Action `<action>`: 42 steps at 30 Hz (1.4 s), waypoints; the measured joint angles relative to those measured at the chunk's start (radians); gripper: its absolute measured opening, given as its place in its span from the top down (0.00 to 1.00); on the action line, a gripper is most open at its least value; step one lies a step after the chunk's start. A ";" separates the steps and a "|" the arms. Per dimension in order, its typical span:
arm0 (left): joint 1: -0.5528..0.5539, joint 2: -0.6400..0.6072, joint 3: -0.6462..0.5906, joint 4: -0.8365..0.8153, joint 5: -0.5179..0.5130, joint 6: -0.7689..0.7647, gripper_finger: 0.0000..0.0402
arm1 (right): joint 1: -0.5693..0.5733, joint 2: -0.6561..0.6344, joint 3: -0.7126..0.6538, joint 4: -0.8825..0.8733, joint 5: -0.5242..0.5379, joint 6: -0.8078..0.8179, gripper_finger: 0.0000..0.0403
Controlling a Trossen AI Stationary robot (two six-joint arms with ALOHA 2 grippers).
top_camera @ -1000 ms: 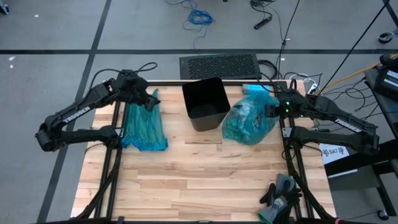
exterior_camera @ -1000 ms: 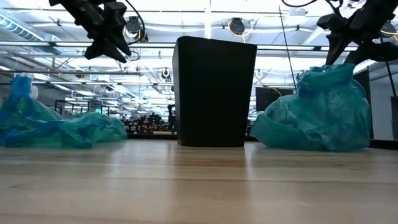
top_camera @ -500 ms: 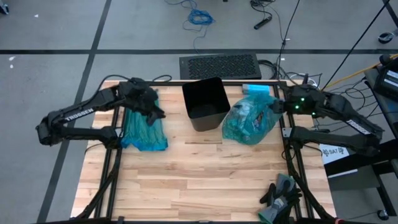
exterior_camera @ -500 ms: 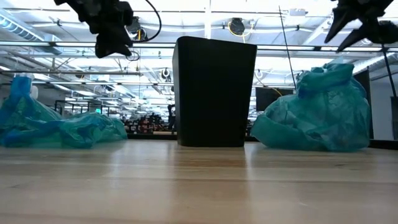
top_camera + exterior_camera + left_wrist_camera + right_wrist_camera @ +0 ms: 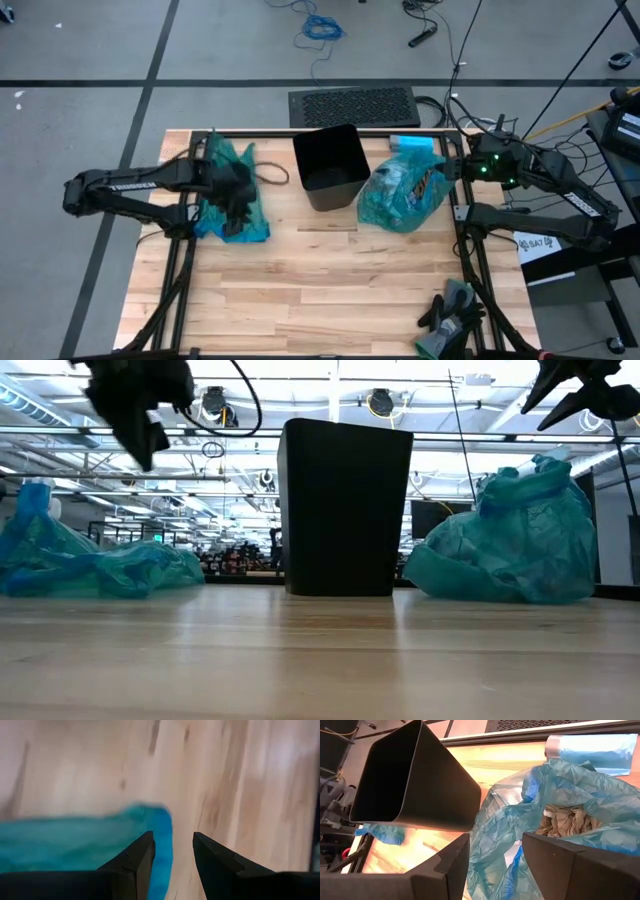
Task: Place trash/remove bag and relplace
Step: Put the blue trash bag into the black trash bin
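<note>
- Wooden butcher-block table (image 5: 330, 290) carries everything, with both dark arms reaching in from its left and right edges.
- Black empty trash bin (image 5: 331, 166) stands upright at the far middle of the table.
- Teal filled bag (image 5: 402, 192) sits just right of the bin, its mouth open; crumpled brown paper trash (image 5: 568, 820) shows inside it.
- Teal empty bag (image 5: 228, 195) lies flat on the left side, well apart from the bin.
- The light-blue pack (image 5: 414, 144) lies at the far edge, just behind the filled bag.
- The left gripper (image 5: 237, 205) hangs over the flat bag, fingers (image 5: 134, 862) a narrow gap apart, holding nothing.
- The right gripper (image 5: 447, 170) hovers at the right of the filled bag, fingers (image 5: 449, 860) partly open, clear of the plastic.
- Dark gloves (image 5: 449, 314) lie at the near right corner.
</note>
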 joint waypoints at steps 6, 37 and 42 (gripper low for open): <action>-0.114 0.082 0.000 -0.134 -0.082 -0.006 0.65 | 0.000 0.000 0.000 0.000 0.002 -0.009 0.56; -0.323 0.503 0.001 -0.453 -0.332 -0.036 0.89 | 0.000 0.000 -0.002 0.000 0.027 -0.017 0.56; -0.299 0.478 0.025 -0.404 -0.275 -0.123 0.99 | 0.000 0.000 -0.002 0.000 0.027 -0.017 0.56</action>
